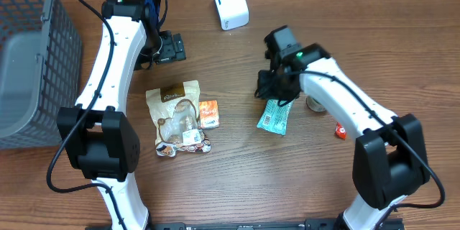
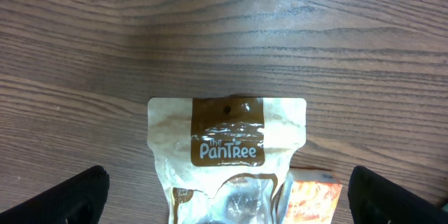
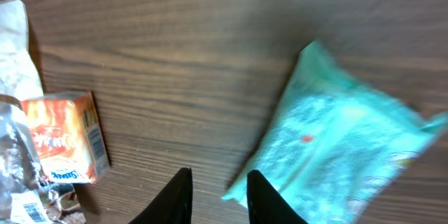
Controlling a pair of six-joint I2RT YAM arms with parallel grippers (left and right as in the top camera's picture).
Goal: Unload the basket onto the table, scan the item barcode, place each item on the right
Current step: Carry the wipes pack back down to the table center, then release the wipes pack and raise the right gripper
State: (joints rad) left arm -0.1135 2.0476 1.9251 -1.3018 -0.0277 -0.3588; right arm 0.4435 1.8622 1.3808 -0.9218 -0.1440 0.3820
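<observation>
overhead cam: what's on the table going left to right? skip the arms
grey basket → brown snack pouch → orange packet → white device → teal packet → small red item

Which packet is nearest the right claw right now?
The teal packet, lying just beside the right claw. The orange packet and the brown-and-cream pouch lie farther off, toward the left arm.
</observation>
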